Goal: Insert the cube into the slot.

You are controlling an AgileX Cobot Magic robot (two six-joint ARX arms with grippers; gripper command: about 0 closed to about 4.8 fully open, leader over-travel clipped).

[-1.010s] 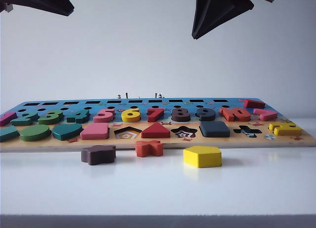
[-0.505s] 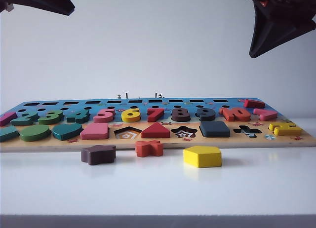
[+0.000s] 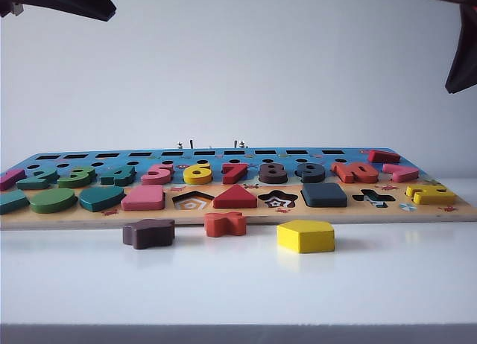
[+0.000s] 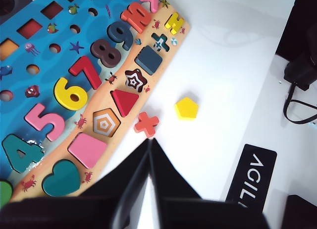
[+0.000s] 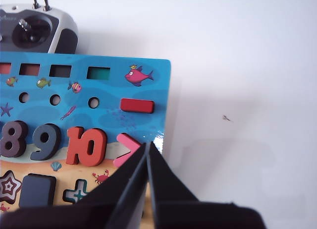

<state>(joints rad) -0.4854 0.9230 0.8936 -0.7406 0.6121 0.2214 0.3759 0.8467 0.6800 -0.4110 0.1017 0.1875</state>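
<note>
The cube (image 3: 324,194) is a flat dark navy square block lying in the square slot of the puzzle board (image 3: 246,216), between the star recess and the plus recess. It fills the slot, so the slot's floor is hidden. It also shows in the left wrist view as the cube (image 4: 148,60) and in the right wrist view as the cube (image 5: 37,189). My left gripper (image 4: 149,140) is shut and empty, high at the top left (image 3: 110,16). My right gripper (image 5: 147,144) is shut and empty, high over the board's right end (image 3: 450,88).
On the table in front of the board lie a yellow pentagon (image 3: 305,236), an orange cross (image 3: 225,223) and a brown star block (image 3: 148,232). The pentagon recess (image 3: 193,202) and star recess (image 3: 278,200) stand open. A remote controller (image 5: 34,30) sits behind the board.
My right gripper has swung from above the board's middle to the right edge of the exterior view. The left gripper and all the blocks have stayed put.
</note>
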